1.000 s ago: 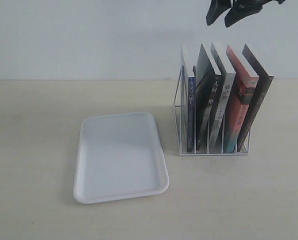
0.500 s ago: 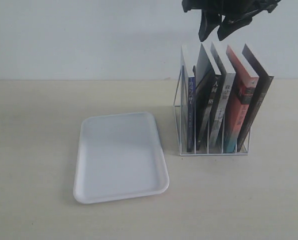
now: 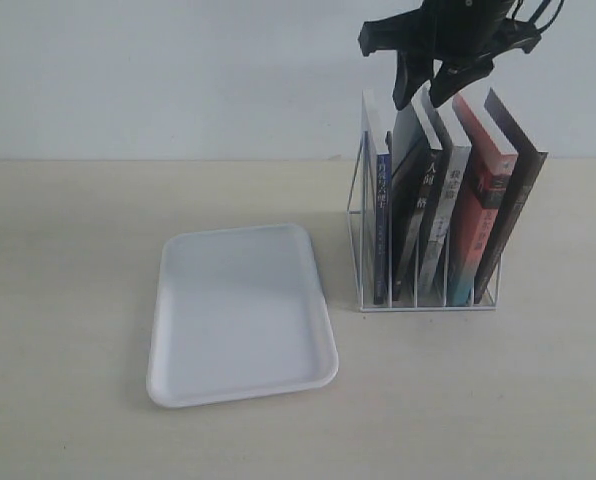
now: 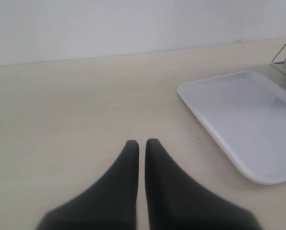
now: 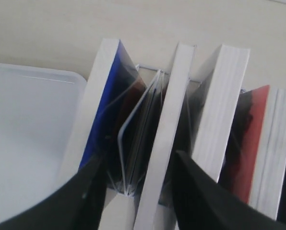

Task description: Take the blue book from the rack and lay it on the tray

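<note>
The blue book stands upright in the leftmost slot of the white wire rack, its blue spine facing front. In the right wrist view the blue book is the leftmost one, seen from above. My right gripper hangs open just over the book tops; its fingers straddle the thin book beside the blue one, with one finger over the blue book's cover side. The white tray lies flat to the left of the rack. My left gripper is shut on nothing, low over bare table near the tray.
Several other books fill the rack, among them a thick white-edged one, a red-orange spined one and a black one at the far right, all leaning right. A pale wall stands behind the table.
My right gripper has come down to just over the tops of the left books. Books and tray are unmoved.
</note>
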Controlling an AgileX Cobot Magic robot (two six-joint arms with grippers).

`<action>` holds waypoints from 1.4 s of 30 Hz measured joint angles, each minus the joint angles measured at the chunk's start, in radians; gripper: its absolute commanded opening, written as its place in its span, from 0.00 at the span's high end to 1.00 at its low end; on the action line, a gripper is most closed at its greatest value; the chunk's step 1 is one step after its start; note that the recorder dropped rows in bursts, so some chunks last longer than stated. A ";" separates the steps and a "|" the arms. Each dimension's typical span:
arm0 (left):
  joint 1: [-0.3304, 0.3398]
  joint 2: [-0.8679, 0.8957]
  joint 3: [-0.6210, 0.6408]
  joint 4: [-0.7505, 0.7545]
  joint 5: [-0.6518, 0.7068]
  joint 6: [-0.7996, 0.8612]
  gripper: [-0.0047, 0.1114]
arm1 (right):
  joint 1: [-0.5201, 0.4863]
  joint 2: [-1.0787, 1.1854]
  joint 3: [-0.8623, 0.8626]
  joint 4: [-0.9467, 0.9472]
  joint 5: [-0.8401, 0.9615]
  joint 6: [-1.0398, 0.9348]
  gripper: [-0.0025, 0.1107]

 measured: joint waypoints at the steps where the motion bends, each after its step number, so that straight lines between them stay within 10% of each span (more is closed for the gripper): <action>1: 0.000 0.000 0.000 0.000 0.000 0.000 0.92 | 0.000 0.007 0.000 0.000 0.000 0.000 0.61; 27: 0.000 0.000 0.000 0.000 0.000 0.000 0.92 | 0.000 0.052 0.001 -0.012 -0.002 0.015 0.61; 34: 0.000 0.000 0.000 0.000 0.000 0.000 0.92 | 0.000 0.073 0.001 -0.012 -0.002 0.022 0.98; 42: 0.000 0.000 0.000 0.000 0.000 0.000 0.92 | 0.000 0.073 0.001 -0.014 -0.002 0.020 0.98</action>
